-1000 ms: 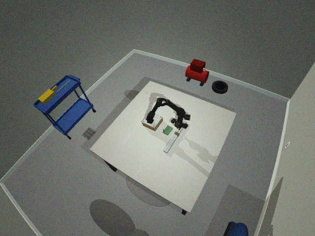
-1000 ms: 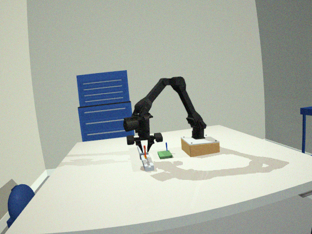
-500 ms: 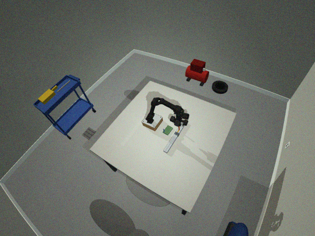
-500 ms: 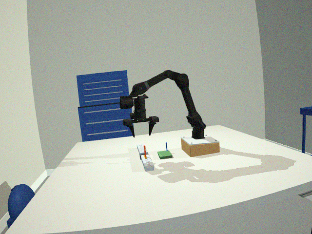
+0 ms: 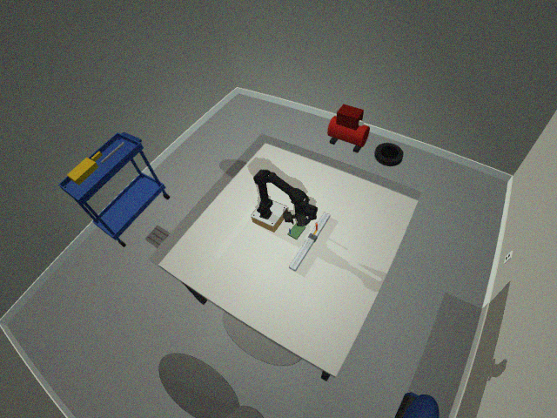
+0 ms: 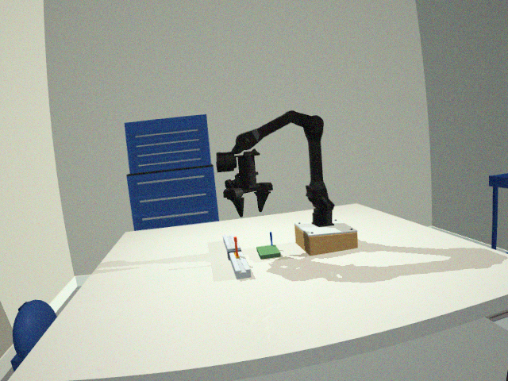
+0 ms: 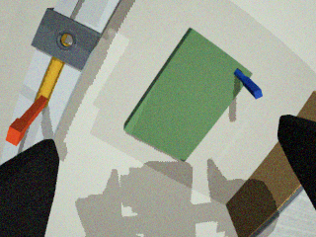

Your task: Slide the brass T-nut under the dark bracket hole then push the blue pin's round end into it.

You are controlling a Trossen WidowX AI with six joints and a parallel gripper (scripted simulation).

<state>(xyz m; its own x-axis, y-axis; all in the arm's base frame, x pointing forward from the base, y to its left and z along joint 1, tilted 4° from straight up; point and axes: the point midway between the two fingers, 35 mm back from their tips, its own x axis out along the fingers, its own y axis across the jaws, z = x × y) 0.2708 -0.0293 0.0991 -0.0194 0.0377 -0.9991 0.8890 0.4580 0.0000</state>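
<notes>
We have the gripper [image 5: 296, 220] [image 6: 250, 213] [image 7: 172, 138] raised over the tabletop [image 5: 251, 279] [image 6: 205, 320] [image 7: 79, 175], fingers wide apart with nothing between them. In the top view, our aluminum rail [image 5: 301, 255] [image 6: 242, 268] [image 7: 71, 81] runs roughly along the tabletop's right edge, well in from it. Our brass T-nut [image 5: 314, 232] [image 6: 237, 256] [image 7: 50, 79] lies in its slot, extending from the dark bracket [image 5: 312, 236] [image 6: 229, 255] [image 7: 45, 34]; brass shows through the hole. The orange handle [image 5: 316, 225] [image 6: 236, 244] [image 7: 25, 122] sticks up beside the bracket, toward the tabletop's far edge. Between the rail and our wooden base box [image 5: 265, 223] [image 6: 332, 242] [image 7: 296, 143], the green tray [image 5: 297, 232] [image 6: 268, 252] [image 7: 183, 94] carries the upright blue pin [image 5: 290, 232] [image 6: 271, 238] [image 7: 249, 84] on its left-edge side.
</notes>
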